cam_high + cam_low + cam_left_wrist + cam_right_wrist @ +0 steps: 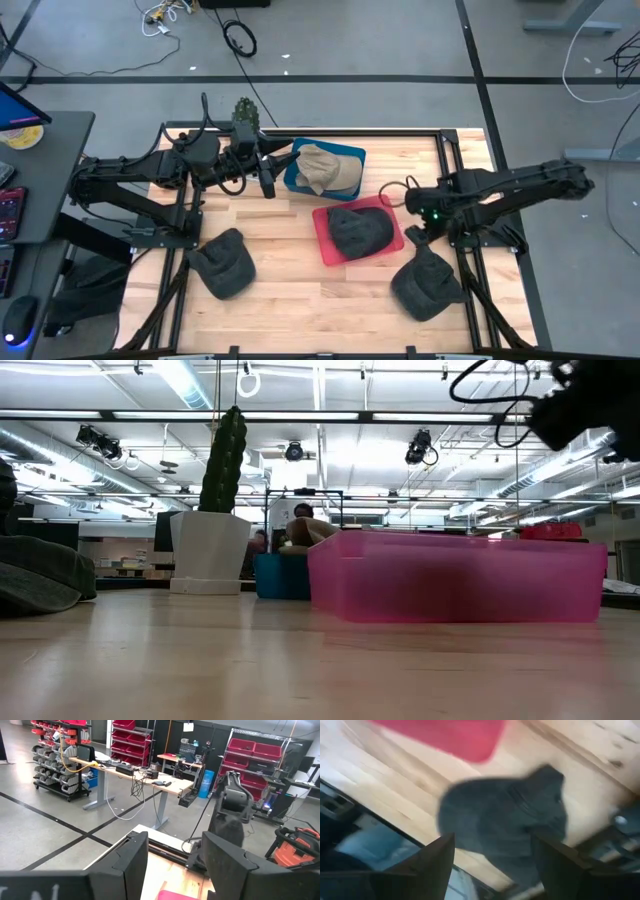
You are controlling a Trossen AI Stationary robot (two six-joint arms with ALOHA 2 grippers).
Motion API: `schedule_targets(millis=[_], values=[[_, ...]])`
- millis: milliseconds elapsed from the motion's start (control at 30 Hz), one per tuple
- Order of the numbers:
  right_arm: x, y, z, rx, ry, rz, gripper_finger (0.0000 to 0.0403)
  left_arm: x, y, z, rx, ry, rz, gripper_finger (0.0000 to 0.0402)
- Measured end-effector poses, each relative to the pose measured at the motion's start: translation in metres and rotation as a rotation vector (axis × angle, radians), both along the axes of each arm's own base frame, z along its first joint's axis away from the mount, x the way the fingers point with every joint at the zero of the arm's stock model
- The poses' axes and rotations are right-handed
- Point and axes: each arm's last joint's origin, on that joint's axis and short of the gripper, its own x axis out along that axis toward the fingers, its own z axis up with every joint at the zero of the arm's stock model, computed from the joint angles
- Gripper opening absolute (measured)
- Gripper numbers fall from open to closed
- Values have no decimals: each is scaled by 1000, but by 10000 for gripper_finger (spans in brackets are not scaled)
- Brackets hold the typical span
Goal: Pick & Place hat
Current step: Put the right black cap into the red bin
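High view: the light wooden table [300, 300] carries two bins side by side, a blue plastic bin [352, 157] holding a tan fabric hat [322, 168] and a pink plastic bin [323, 247] holding a dark grey fabric hat [360, 230]. This suggests sorting by colour, with one hat per bin already delivered. Two further dark grey hats lie loose on the wood: the near-left hat [222, 262] and the near-right hat [427, 283], each within reach of the arm on its side. The left claw [268, 182] is held high above the table, apparently clear of the blue bin's load. The right claw [418, 233] hangs between the pink bin and the near-right hat, probably positioned to collect that hat.

Low view: the pink bin's wall [455, 575] dominates; behind it stand the blue bin [280, 575] and a green cactus in a white pot [212, 520]. Part of the near-left hat [40, 572] rests at the edge.

Left wrist view: the left claw [172, 865] faces the room, its fingers partly open and empty.

Right wrist view: the right claw [492, 865] looks down on the near-right hat [505, 827], fingers wide apart and holding nothing; a corner of the pink bin [450, 735] lies beyond.
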Motion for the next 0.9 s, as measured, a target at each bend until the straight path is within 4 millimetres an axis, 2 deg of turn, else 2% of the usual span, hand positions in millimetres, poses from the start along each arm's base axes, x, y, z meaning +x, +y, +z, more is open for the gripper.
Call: schedule_targets(millis=[333, 600, 900], values=[[-9, 29, -2, -94, 51, 44, 265, 0, 0, -1, 2, 8, -1, 190], [-26, 45, -37, -36, 173, 62, 265, 0, 0, -2, 3, 18, -4, 190], [-52, 55, -57, 7, 181, -25, 265, 0, 0, -3, 3, 31, -5, 190]])
